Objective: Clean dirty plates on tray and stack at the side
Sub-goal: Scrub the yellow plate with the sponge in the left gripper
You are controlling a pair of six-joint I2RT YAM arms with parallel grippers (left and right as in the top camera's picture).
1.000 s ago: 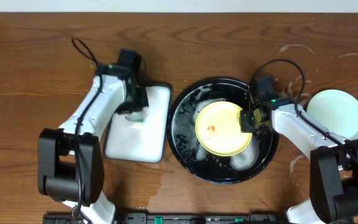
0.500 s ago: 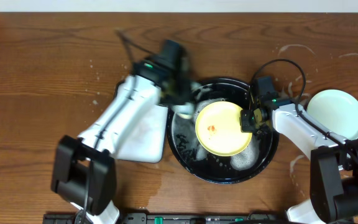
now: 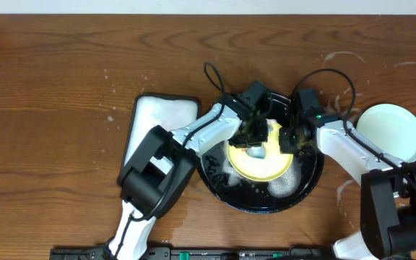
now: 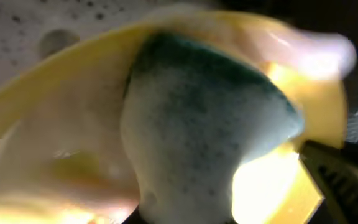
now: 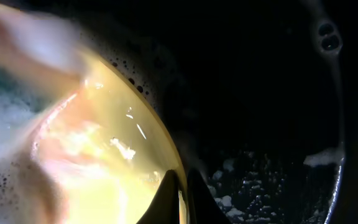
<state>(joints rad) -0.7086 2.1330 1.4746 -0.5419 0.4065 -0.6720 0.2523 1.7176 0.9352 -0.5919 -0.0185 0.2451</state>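
The pale yellow plate (image 3: 260, 162) lies tilted in the black foamy tray (image 3: 222, 189). My right gripper (image 3: 292, 139) is shut on the plate's right rim (image 5: 166, 155), a finger on each side. My left gripper (image 3: 254, 139) holds a foamy green sponge (image 4: 210, 118) pressed against the yellow plate's face (image 4: 36, 124). One mint-green plate (image 3: 391, 131) sits on the table at the right. Any third plate is out of view. The red stain is hidden under the sponge and arm.
A white rectangular dish (image 3: 159, 141) lies left of the tray, without the sponge. White foam patches (image 3: 284, 186) lie in the tray's front. Wet streaks mark the table at the far right (image 3: 341, 58).
My left arm has swung from the white dish rightward over the tray, carrying the sponge onto the yellow plate. The right gripper has kept its hold on the plate's rim.
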